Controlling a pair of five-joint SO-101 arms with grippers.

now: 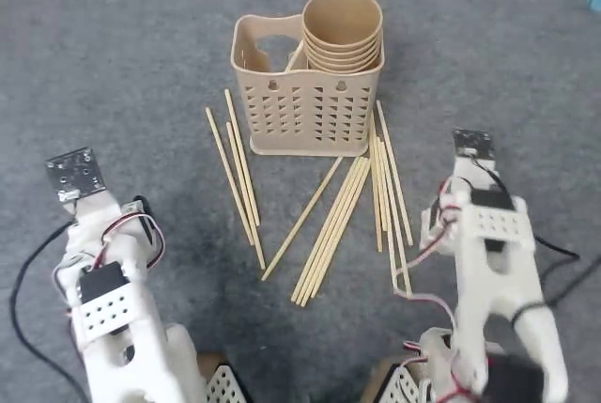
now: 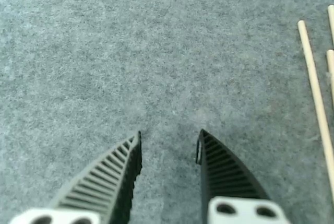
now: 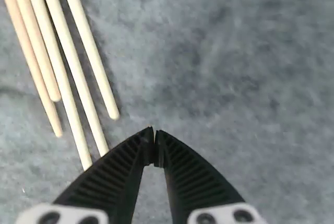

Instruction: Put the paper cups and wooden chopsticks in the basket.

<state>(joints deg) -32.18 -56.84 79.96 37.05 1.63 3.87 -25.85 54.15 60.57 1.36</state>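
Our left end effector (image 2: 169, 143) hangs over bare desk (image 2: 156, 41), its fingers spread with nothing between them. Our right end effector (image 3: 154, 138) is pinched closed on nothing, its tips just beside the ends of a few chopsticks (image 3: 87, 44). Farther out, the basket (image 1: 300, 116) stands at the far middle of the desk, and the stack of paper cups (image 1: 343, 32) already sits in one of its compartments. We judge the cup half done. The many chopsticks lying on the desk in front of and beside the basket are still to be collected.
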